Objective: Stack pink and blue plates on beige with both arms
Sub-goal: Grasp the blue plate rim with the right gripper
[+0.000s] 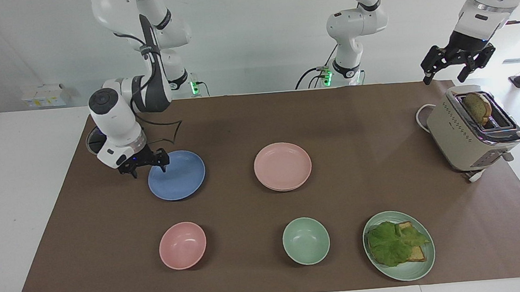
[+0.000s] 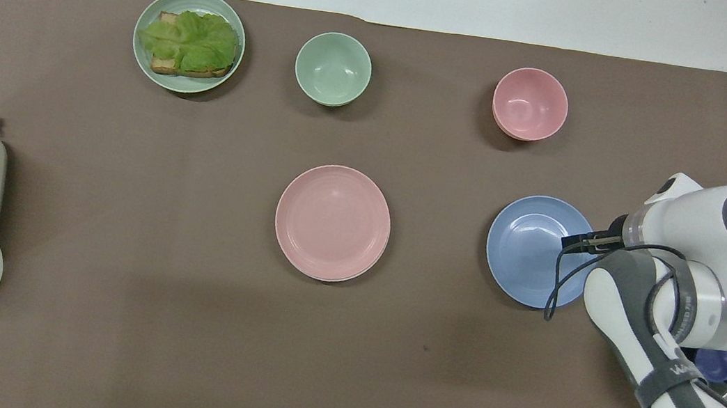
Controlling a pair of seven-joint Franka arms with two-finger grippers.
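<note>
Facing view: left gripper (image 1: 456,63) hangs spread above the toaster (image 1: 472,134) at the mat's corner; right gripper (image 1: 145,165), spread, sits over the blue plate's (image 1: 180,176) rim. Pink plate (image 1: 283,165) lies mid-mat on a beige plate (image 2: 353,278). Bowls line the mat's outer edge.

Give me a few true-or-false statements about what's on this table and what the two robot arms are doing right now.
1. The right pincer is at the blue plate's rim. True.
2. The pink plate lies on the blue plate. False: they lie apart, and the pink one rests on another plate.
3. The left pincer holds bread. False: it hangs open above the toaster, holding nothing.
4. The green plate carries lettuce on bread. True.
5. The pink bowl is full. False: it is empty.
</note>
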